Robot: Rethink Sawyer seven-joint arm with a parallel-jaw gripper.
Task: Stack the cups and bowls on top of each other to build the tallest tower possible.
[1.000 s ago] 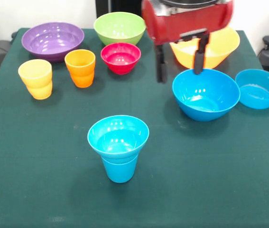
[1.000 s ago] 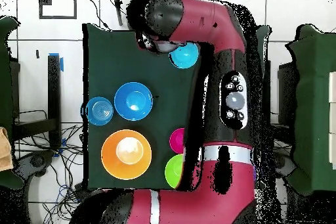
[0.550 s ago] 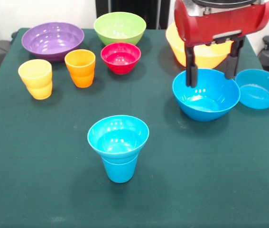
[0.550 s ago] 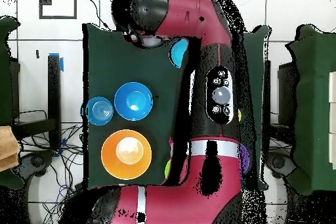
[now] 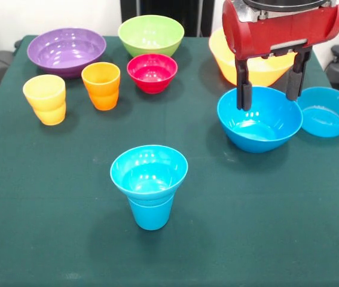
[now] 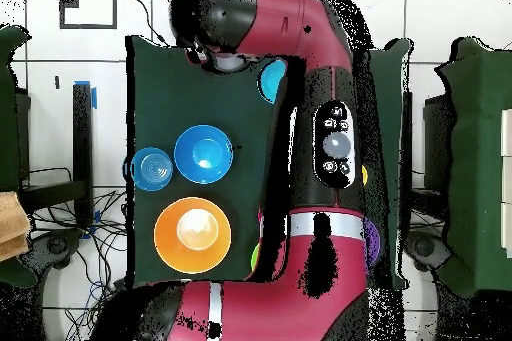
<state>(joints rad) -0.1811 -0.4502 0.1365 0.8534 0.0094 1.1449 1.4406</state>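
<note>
— Where's the gripper [image 5: 268, 95] right now?

— Upper right of the front view. Its two black fingers [image 5: 243, 95] hang spread wide, holding nothing; one hangs in front of the left rim and one by the right rim of the large glossy blue plastic bowl [image 5: 259, 122].

— What crowds that bowl?

— A smaller blue plastic bowl [image 5: 327, 111] sits just beside it on the right, close to the green tablecloth [image 5: 49, 227] edge. Behind it stands the big yellow-orange plastic bowl [image 5: 259, 70], partly hidden by the red arm housing [image 5: 283, 27].

— And the tower?

— Lower centre: a blue plastic cup [image 5: 151, 214] upright with a small blue bowl [image 5: 149, 170] seated in its mouth, the bowl's rim wider than the cup. Bare cloth lies all around it, left, right and toward the bottom edge.

— The rest?

— Upper left. A wide purple plastic bowl [image 5: 66, 51] near the top edge, a green plastic bowl [image 5: 150, 34] beside it, a small red plastic bowl [image 5: 152, 72] just in front of the green one. The orange plastic tumbler [image 5: 101, 85] and the yellow plastic tumbler [image 5: 45, 99] stand near each other, apart, the yellow one nearest the left edge.

— From overhead?

— The arm [image 6: 320, 157] covers much of the cloth; the yellow-orange bowl and two blue bowls show at left centre.
</note>
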